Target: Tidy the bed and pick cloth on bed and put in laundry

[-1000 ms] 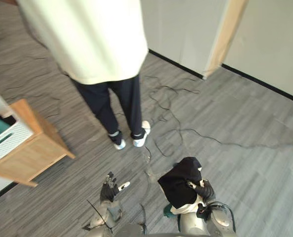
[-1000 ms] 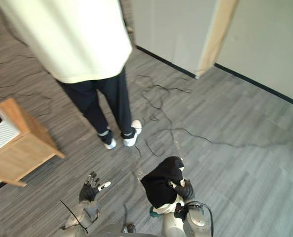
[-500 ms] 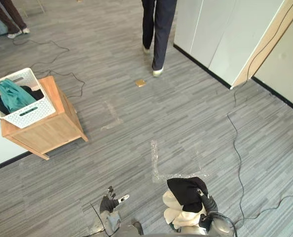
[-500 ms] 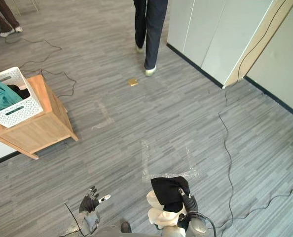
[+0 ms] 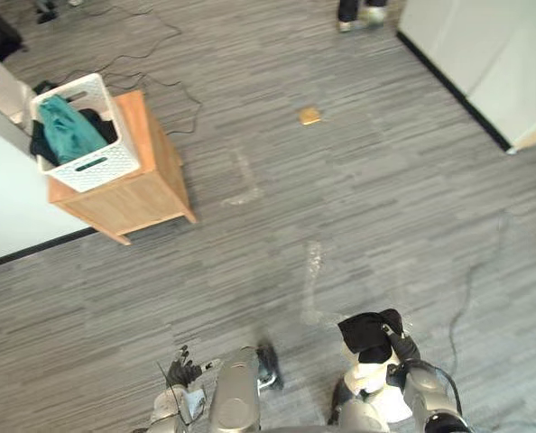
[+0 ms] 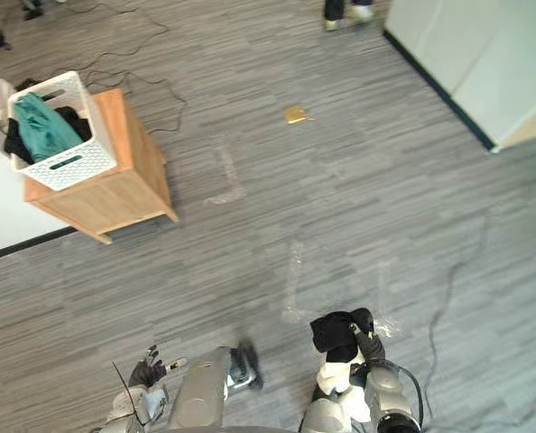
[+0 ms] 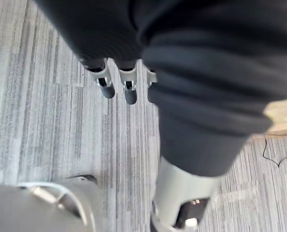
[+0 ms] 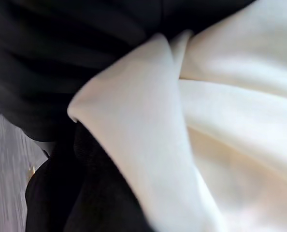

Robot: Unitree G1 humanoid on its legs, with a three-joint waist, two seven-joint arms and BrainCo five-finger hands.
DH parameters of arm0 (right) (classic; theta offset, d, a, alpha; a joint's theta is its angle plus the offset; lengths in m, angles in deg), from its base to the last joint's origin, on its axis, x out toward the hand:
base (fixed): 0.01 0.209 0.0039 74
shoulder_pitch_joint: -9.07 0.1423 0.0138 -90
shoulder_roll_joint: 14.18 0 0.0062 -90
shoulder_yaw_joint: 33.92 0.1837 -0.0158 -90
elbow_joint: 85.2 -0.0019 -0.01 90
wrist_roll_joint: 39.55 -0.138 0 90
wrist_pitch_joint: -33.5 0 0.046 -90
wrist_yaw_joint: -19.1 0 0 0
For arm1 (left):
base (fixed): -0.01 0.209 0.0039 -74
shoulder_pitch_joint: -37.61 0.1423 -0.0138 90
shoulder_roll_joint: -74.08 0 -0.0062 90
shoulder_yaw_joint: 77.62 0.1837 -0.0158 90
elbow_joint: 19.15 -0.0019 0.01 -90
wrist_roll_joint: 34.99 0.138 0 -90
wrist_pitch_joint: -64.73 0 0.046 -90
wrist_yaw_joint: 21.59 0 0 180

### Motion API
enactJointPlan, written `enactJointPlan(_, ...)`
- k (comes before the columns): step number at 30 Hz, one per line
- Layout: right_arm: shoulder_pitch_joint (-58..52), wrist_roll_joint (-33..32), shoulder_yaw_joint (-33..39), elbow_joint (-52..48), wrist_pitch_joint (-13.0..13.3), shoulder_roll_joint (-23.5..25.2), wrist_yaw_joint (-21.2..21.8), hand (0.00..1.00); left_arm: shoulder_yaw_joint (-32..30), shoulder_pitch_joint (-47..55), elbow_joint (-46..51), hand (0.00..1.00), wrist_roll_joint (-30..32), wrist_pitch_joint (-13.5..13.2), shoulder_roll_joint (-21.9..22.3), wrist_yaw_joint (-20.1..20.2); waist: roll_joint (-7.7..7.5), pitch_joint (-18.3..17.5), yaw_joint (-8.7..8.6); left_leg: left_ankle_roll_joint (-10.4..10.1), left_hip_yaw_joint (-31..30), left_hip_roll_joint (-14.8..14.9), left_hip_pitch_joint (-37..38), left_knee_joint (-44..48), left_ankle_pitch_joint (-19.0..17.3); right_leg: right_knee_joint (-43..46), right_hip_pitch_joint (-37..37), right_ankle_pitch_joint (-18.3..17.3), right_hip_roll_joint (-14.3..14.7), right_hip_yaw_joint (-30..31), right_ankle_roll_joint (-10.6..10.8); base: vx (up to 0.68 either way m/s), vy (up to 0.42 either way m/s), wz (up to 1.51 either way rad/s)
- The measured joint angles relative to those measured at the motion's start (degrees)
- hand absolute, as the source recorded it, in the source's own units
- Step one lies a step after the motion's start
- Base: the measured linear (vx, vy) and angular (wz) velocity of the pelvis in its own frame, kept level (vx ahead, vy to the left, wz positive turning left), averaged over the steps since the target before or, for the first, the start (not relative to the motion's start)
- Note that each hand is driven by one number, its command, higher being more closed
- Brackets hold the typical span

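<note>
In the left eye view, take the laundry basket [image 5: 95,171] as your marker. It sits on a wooden stand [image 5: 146,194] with a teal garment [image 5: 68,126] already inside, and everything you are handling lies well apart from it across open floor. Your right hand [image 5: 403,346] is curled round the cloth bundle [image 5: 365,332], a black piece on top and a cream piece hanging beneath, carried clear of the floor just in front of the robot. Your left hand [image 5: 181,371] hangs on the basket's side of the bundle, though it too is well apart from the basket. In the right eye view the line you must travel reads plainly: from the bundle, the basket lies far ahead and off to the robot's left. The carry is therefore a diagonal one, and the arm holding the cloth is the farther of the two from the basket. The basket's long axis seems to run roughly away from the robot, with its slotted end wall facing back toward you. In the left wrist view the fingers [image 7: 107,90] are straight and loose, holding nothing, with floor beyond them. In the right wrist view cream and black folds press close to the camera and cover the fingers, so judge that grip from the head views.
</note>
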Motion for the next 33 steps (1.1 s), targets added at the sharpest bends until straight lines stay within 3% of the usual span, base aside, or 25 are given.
enactJointPlan(1, 0.38, 0.17, 0.78, -0.10, 0.00, 0.37, 0.02, 1.00, -0.11, 0.01, -0.05, 0.00, -0.43, 0.15, 0.36, 0.01, -0.55, -0.01, -0.35, 0.78, -0.61, -1.91, 2.20, -0.23, -1.47, 6.44, -0.38, -0.60, -2.43, 0.55, 1.72, 0.57, 0.121, 0.51)
enactJointPlan(2, 0.28, 0.16, 1.54, -0.30, -0.03, 0.42, 0.00, 1.00, -0.03, 0.11, -0.03, 0.00, -0.60, 0.18, 0.64, 0.07, -0.54, -0.01, -0.47, 0.86, -0.87, -2.58, 3.93, -0.67, -2.16, 11.74, -1.29, -0.57, -3.59, 0.84, 2.13, 0.56, 0.163, 0.53)
enactJointPlan(3, -0.77, 0.15, 2.39, -2.07, -0.22, 0.42, -0.02, 1.00, 0.01, 0.36, 0.07, 0.00, -0.68, 0.21, 0.62, 0.10, -0.53, 0.00, -0.88, 0.90, -1.90, -3.93, 8.27, -2.68, -3.21, 24.77, -4.37, 1.74, -5.79, 2.98, 4.63, 0.53, 0.156, 0.59)
enactJointPlan(4, -3.47, -0.06, 2.39, -7.50, -0.43, 0.38, 0.53, 1.00, 0.06, 0.59, 0.77, 0.00, -0.94, 0.29, -0.14, 0.08, -0.63, -0.04, -1.90, 0.39, -4.23, -4.88, 12.88, -5.52, -3.96, 40.04, -8.63, 2.90, -5.86, 6.48, 3.96, 0.52, 0.130, 0.64)
enactJointPlan(5, -5.22, -0.58, 2.45, -10.67, -0.47, 0.27, 1.54, 1.00, 0.19, 0.74, 1.28, 0.00, -1.01, 0.40, -0.60, 0.07, -0.65, -0.06, -2.62, 0.25, -5.24, -5.16, 15.15, -7.03, -4.03, 46.78, -10.81, 2.56, -5.78, 7.50, 3.00, 0.50, 0.058, 0.70)
enactJointPlan(6, -7.93, -1.70, 2.46, -14.95, -0.11, 0.17, 3.03, 1.00, 0.49, 1.36, 2.86, 0.00, -1.15, 0.39, -1.32, 0.09, -0.59, -0.08, -4.11, 0.18, -7.24, -5.35, 18.59, -9.13, -4.06, 54.29, -13.76, 1.42, -5.28, 7.59, 0.84, 0.61, -0.027, 0.83)
enactJointPlan(7, -12.75, -2.77, 3.02, -21.01, 0.73, 0.83, 3.78, 1.00, 2.15, 2.29, 5.50, 0.00, -1.79, 0.32, -2.70, 0.05, -0.65, -0.22, -6.33, 0.11, -10.33, -5.15, 23.32, -11.96, -4.07, 59.47, -18.37, -0.88, -4.25, 6.88, -3.02, 0.60, -0.063, 0.85)
enactJointPlan(9, -16.27, -2.88, 3.89, -25.82, 0.65, 2.35, 3.73, 1.00, 2.79, 2.41, 8.05, 0.00, -1.99, 0.15, -3.26, 0.05, -0.94, -0.41, -8.23, -0.37, -12.23, -4.43, 26.07, -12.90, -4.33, 57.84, -23.11, -2.26, -3.87, 5.90, -4.66, 0.43, -0.129, 0.80)
enactJointPlan(11, -18.82, -2.98, 3.64, -28.55, 0.47, 4.03, 3.90, 1.00, 3.55, 2.13, 10.64, 0.00, -2.10, -0.12, -2.45, 0.02, -0.27, -0.34, -9.99, -3.08, -13.73, -1.61, 29.54, -13.08, -5.88, 47.86, -30.04, -3.72, -1.93, 6.03, -4.98, 0.50, -0.255, 0.58)
enactJointPlan(12, -19.11, -3.00, 3.47, -29.00, 0.40, 4.57, 3.88, 1.00, 4.15, 1.88, 10.65, 0.00, -2.19, -0.26, -1.95, -0.02, 0.26, -0.32, -10.06, -3.78, -13.86, -0.62, 30.25, -13.07, -6.28, 43.49, -31.37, -3.64, -0.96, 6.44, -5.04, 0.56, -0.362, 0.37)
enactJointPlan(13, -19.57, -2.96, 2.07, -31.74, 0.10, 5.33, 3.81, 1.00, 5.55, 0.63, 10.34, 0.00, -2.09, -0.51, -1.16, -0.88, 1.23, -0.28, -10.18, -6.11, -14.73, 1.89, 31.64, -13.04, -7.51, 26.35, -33.04, -0.76, 2.29, 8.94, -4.28, 0.39, -0.290, 0.33)
enactJointPlan(15, -20.68, -2.70, 0.74, -36.41, 0.10, 6.28, 3.80, 1.00, 6.79, -1.50, 8.49, 0.00, -2.04, -1.11, -0.29, -1.66, 0.77, -0.82, -10.62, -9.14, -16.32, 3.39, 32.63, -13.05, -8.70, 6.88, -32.25, 6.82, 4.04, 13.07, -2.43, 0.61, -0.476, 0.63)
enactJointPlan(16, -21.98, -2.52, -0.45, -39.69, 0.20, 6.87, 3.78, 1.00, 6.94, -2.28, 7.13, 0.00, -1.67, -1.22, 0.22, -2.42, 0.25, -1.10, -11.04, -12.69, -17.24, 4.62, 34.51, -13.27, -10.02, -1.03, -31.38, 15.72, 4.58, 16.80, -2.85, 0.62, -0.493, 0.79)
enactJointPlan(17, -21.60, -1.86, -1.22, -40.00, 0.35, 6.81, 3.75, 1.00, 6.87, -2.27, 6.29, 0.00, -1.20, -1.22, 1.34, -2.85, 0.98, -1.23, -11.23, -13.99, -17.67, 6.66, 35.67, -13.20, -10.45, -0.13, -30.15, 25.00, 5.99, 17.91, -3.43, 0.70, -0.532, 0.49)
enactJointPlan(18, -19.27, -0.40, -1.73, -39.97, 0.44, 6.77, 3.57, 1.00, 7.32, -3.05, 5.06, 0.00, -0.65, -1.24, 3.24, -3.12, 3.63, -1.08, -10.60, -16.98, -17.36, 9.85, 35.66, -11.87, -7.27, 5.63, -31.42, 20.51, 8.99, 17.25, -5.44, 0.54, -0.429, 0.21)
enactJointPlan(19, -18.93, 0.28, -1.77, -40.24, 0.56, 6.76, 3.38, 1.00, 7.34, -3.42, 4.63, 0.00, -0.12, -1.23, 3.95, -3.21, 3.59, -1.03, -10.27, -17.42, -17.69, 10.36, 35.10, -9.68, -5.08, 10.21, -32.37, 17.75, 9.30, 16.93, -5.59, 0.62, -0.545, 0.26)
enactJointPlan(20, -19.91, 1.29, -2.49, -41.68, 0.74, 6.72, 3.15, 1.00, 7.20, -2.78, 4.87, 0.00, 0.14, -1.41, 5.43, -3.61, 3.28, -0.92, -9.84, -16.10, -18.83, 11.79, 33.45, -1.39, -1.02, 16.50, -31.24, 12.53, 9.26, 15.72, -6.86, 0.42, -0.409, 0.55)
enactJointPlan(22, -22.09, 3.91, -5.95, -46.66, 2.00, 5.47, 3.12, 1.00, 7.04, 1.65, 9.36, 0.00, 0.05, -2.29, 7.17, -3.61, 3.29, -0.75, -9.21, -11.50, -21.29, 16.46, 23.59, 22.26, 6.89, 18.26, -24.97, 5.59, 8.99, 11.96, -8.78, 0.51, -0.403, 0.68)
enactJointPlan(23, -22.45, 4.90, -6.51, -48.54, 3.28, 4.68, 2.87, 1.00, 7.84, 3.51, 11.38, 0.00, -0.65, -2.35, 7.22, -3.28, 3.64, -0.59, -8.17, -9.80, -20.69, 18.55, 16.85, 34.47, 5.48, 17.02, -21.61, 3.90, 9.45, 10.28, -9.54, 0.54, -0.377, 0.49)
enactJointPlan(24, -22.29, 5.13, -6.47, -48.92, 3.86, 4.40, 2.58, 1.00, 8.11, 4.34, 12.13, 0.00, -1.02, -2.34, 7.18, -3.08, 3.42, -0.32, -7.80, -8.45, -19.86, 18.94, 14.17, 38.02, 4.57, 16.18, -19.83, 3.28, 9.56, 9.72, -9.77, 0.40, -0.281, 0.36)
enactJointPlan(25, -21.89, 5.56, -6.31, -49.04, 4.20, 4.03, 2.39, 1.00, 8.54, 5.99, 13.40, 0.00, -1.71, -2.33, 7.03, -2.46, 3.15, 0.12, -7.06, -8.40, -18.25, 18.96, 11.01, 41.05, 2.84, 14.74, -16.87, 2.13, 9.64, 9.09, -10.48, 0.37, -0.203, 0.33)
enactJointPlan(26, -21.66, 6.26, -6.14, -49.14, 4.20, 3.66, 2.32, 1.00, 8.83, 7.65, 14.54, 0.00, -2.18, -2.32, 6.98, -1.92, 3.22, 0.16, -6.30, -8.46, -16.12, 18.55, 8.28, 41.55, 1.05, 13.19, -14.31, 1.31, 9.60, 8.32, -10.36, 0.35, -0.127, 0.48)
enactJointPlan(29, -21.36, 6.95, -5.27, -49.10, 4.10, 1.68, 2.47, 1.00, 8.96, 10.50, 16.38, 0.00, -2.30, -2.26, 6.91, -0.13, 3.84, 0.28, -4.82, -8.95, -10.47, 13.25, 0.94, 33.97, -3.19, 11.21, -8.97, -1.80, 7.65, 5.34, -8.75, 0.32, -0.031, 0.52)
enactJointPlan(32, -20.26, 6.92, -4.35, -48.36, 3.95, 0.43, 2.54, 1.00, 8.79, 11.23, 17.30, 0.00, -2.60, -2.21, 6.26, 0.29, 4.08, 0.28, -4.83, -9.05, -2.55, 8.37, -0.70, 13.48, -2.95, 8.85, -4.75, -4.03, 4.69, 2.99, -5.60, 0.50, 0.102, 0.44)
enactJointPlan(33, -19.99, 6.91, -3.80, -48.26, 3.96, 0.14, 2.54, 1.00, 8.71, 11.46, 17.31, 0.00, -2.59, -2.14, 6.26, 0.28, 4.44, -0.02, -4.85, -9.11, 1.31, 7.12, -0.06, 3.90, -1.24, 8.43, -3.35, -5.24, 4.02, 2.21, -3.63, 0.54, 0.176, 0.26)
